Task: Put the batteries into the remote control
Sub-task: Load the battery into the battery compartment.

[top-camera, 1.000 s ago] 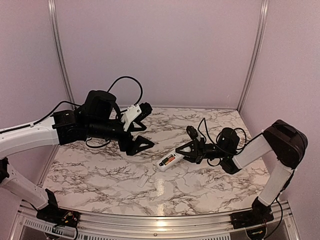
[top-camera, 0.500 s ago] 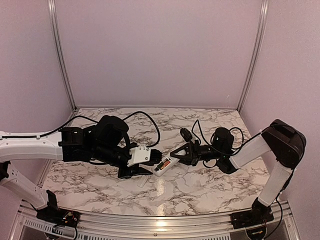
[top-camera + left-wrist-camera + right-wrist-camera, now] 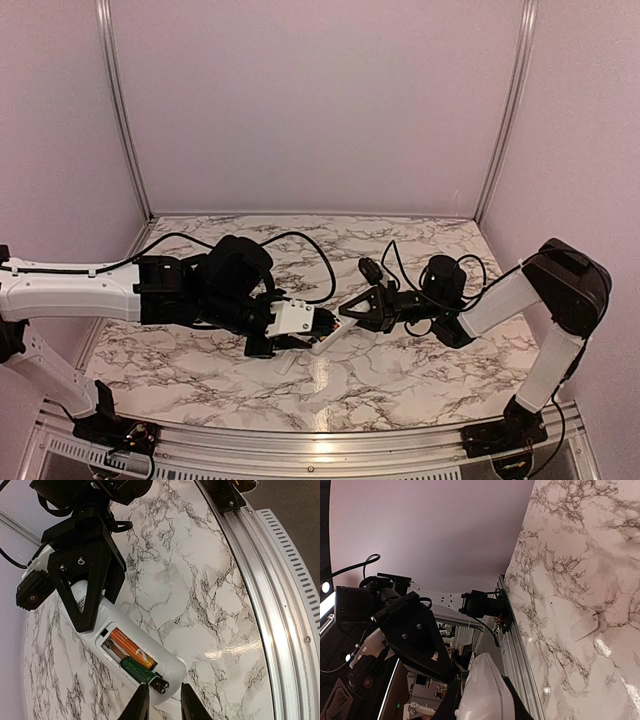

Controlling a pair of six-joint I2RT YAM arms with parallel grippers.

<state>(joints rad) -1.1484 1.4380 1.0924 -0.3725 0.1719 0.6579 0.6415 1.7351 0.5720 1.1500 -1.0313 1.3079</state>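
Observation:
The white remote control (image 3: 167, 667) hangs well above the table, back up, compartment uncovered. My right gripper (image 3: 96, 605) is shut on its far end; the right wrist view shows the remote (image 3: 482, 690) between that gripper's (image 3: 480, 700) fingers. One orange battery (image 3: 131, 649) lies flat in the compartment. Beside it a green battery (image 3: 137, 672) sits slanted, its dark end over the compartment's rim. My left gripper (image 3: 164, 705) stands at that end of the remote, jaws a narrow gap apart, the battery's dark end just ahead of the tips. From above, both grippers meet at the remote (image 3: 328, 338).
A small flat white cover plate (image 3: 583, 626) lies on the marble table (image 3: 420, 380), in the top view the plate (image 3: 288, 362) just below my left gripper. The metal front rail (image 3: 280, 605) runs along the table's near edge. Black cables loop behind both wrists.
My left arm swung right and down from the back left to the remote's end, and its jaws narrowed. The right gripper carried the remote slightly left.

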